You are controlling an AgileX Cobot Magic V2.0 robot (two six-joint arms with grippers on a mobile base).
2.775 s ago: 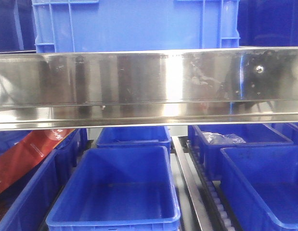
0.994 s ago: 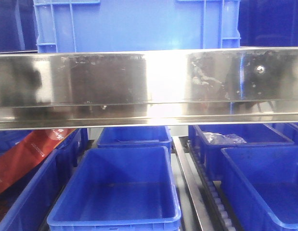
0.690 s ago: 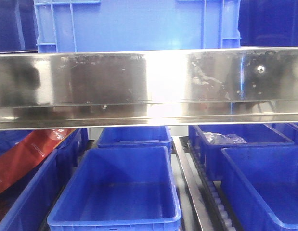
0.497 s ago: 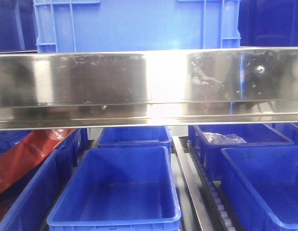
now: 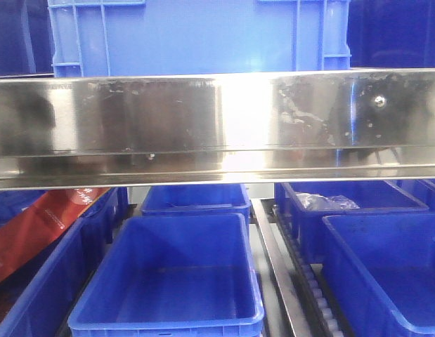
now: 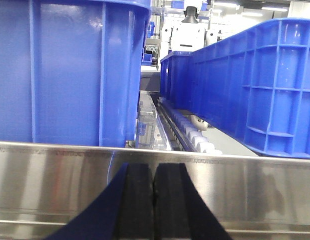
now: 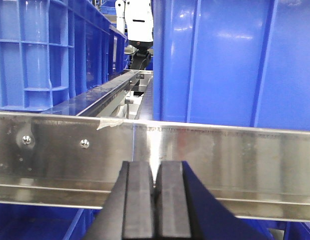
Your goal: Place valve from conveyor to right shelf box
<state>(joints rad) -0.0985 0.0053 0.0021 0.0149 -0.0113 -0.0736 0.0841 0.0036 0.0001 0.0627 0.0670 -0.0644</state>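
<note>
The conveyor and the valve are out of view. I face a shelf with a shiny steel rail [image 5: 217,126] across the front view. Blue boxes sit below it: an empty one at the middle [image 5: 171,277] and one at the right [image 5: 389,270]. My left gripper [image 6: 153,172] is shut and empty in front of the steel rail [image 6: 245,185]. My right gripper [image 7: 156,172] is shut and empty in front of the rail [image 7: 235,160] too. Neither gripper shows in the front view.
A large blue crate [image 5: 196,35] stands on the upper shelf level. A rear right box [image 5: 343,207] holds a clear plastic bag [image 5: 328,202]. A red package [image 5: 41,225] lies at the left. A roller track [image 5: 312,295] runs between the lower boxes.
Only the reflections on the steel rail have shifted a little. The boxes have not moved.
</note>
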